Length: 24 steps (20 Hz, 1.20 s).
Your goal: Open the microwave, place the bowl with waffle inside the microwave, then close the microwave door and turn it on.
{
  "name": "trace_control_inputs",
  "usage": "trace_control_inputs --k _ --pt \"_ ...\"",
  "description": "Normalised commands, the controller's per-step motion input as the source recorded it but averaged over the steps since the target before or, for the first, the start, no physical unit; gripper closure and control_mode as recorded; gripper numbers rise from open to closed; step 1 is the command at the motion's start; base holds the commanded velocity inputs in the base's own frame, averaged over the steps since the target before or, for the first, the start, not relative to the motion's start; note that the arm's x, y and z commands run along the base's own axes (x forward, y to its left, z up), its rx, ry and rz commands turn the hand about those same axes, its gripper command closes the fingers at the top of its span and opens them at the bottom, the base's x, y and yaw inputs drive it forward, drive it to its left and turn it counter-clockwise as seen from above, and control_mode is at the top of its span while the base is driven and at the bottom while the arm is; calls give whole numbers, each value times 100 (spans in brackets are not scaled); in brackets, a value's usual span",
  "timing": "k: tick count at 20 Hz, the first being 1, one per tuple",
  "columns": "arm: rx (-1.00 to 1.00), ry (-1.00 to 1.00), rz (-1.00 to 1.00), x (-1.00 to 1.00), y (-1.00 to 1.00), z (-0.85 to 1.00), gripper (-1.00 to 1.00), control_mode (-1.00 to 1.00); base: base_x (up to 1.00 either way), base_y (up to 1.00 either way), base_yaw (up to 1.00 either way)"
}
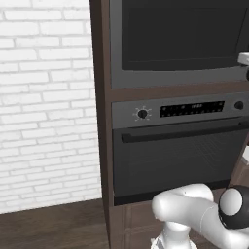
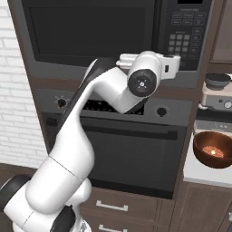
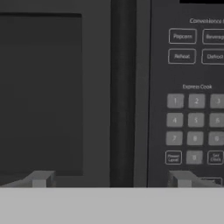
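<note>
Matt black glass microwave door (image 3: 41,94), wood-grain cabinet (image 1: 99,73)

I am looking into a home kitchen: the microwave (image 2: 95,38) sitting above an oven (image 2: 131,149) in brown cabinetry (image 1: 100,121), beside a white brick wall (image 1: 46,102) and drawers (image 2: 113,208).

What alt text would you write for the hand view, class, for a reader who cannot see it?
Close-up of the shut microwave: its black glass microwave door at left, a dark vertical handle strip in the middle, and a keypad with number and preset buttons at right. The open gripper shows two grey fingertips at the bottom, holding nothing.
</note>
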Motion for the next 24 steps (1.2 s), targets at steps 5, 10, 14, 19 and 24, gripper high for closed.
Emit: trace_control_inputs --k 5,10,14,19,24 --pt "0 0 0 22 -15 0 -100 -100 0 0 0" --pt "-1 0 0 20 0 0 -100 -100 0 0 0" --pt "-1 0 0 21 0 -3 -100 -100 0 0 0" --pt "0 0 0 14 0 0 -100 -100 0 0 0" --pt "0 0 0 21 0 0 -100 -100 0 0 0"
